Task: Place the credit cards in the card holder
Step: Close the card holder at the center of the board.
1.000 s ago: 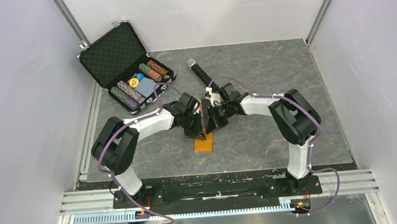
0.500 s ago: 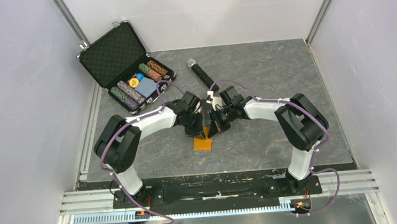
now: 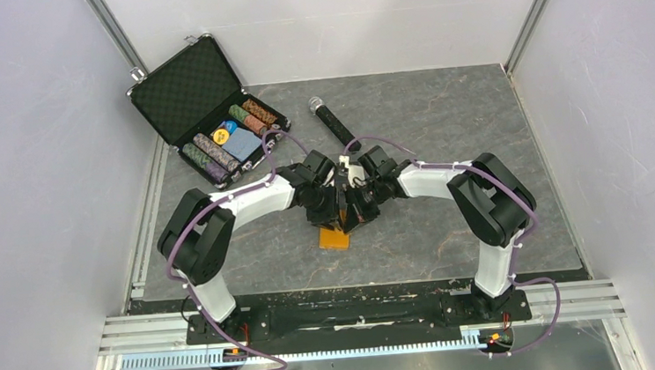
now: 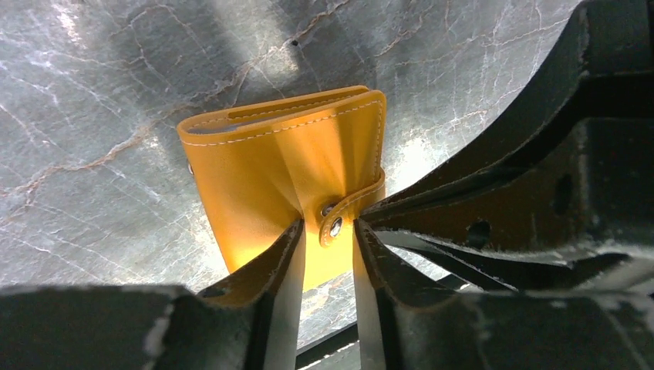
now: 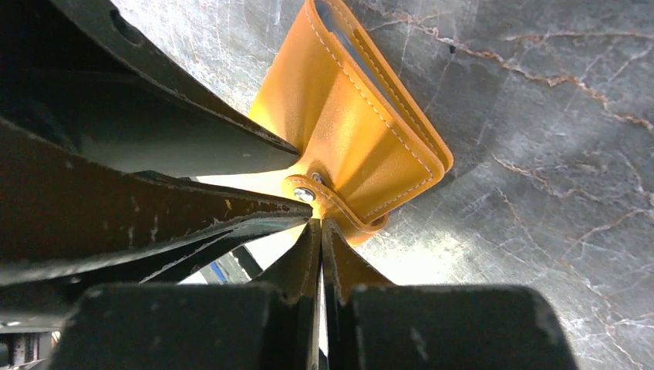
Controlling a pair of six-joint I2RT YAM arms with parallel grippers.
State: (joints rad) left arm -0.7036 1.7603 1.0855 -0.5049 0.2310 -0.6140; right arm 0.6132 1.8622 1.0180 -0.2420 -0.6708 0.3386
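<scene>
Orange leather fills the middle of both wrist views: the card holder (image 4: pixel 285 162) is folded over, and its strap (image 4: pixel 351 202) wraps round one edge and ends at a small metal snap (image 4: pixel 335 227). In the overhead view we see it just below the centre of the frame on the grey stone-patterned table (image 3: pixel 443 123), with the tips of both arms meeting over its upper end.

We find the left gripper (image 4: pixel 328 239) partly open. There is a clear gap between its fingers (image 4: pixel 278 270), and the snap and strap sit in that gap unpinched. The right gripper (image 5: pixel 318 231) is closed to a thin slit with its tips against the strap just below the snap. We cannot tell whether any leather is caught between them.

At the upper left of the overhead frame an open black case (image 3: pixel 184 90) holds rows of chips (image 3: pixel 216 154). A black microphone (image 3: pixel 331 123) lies above the centre.
</scene>
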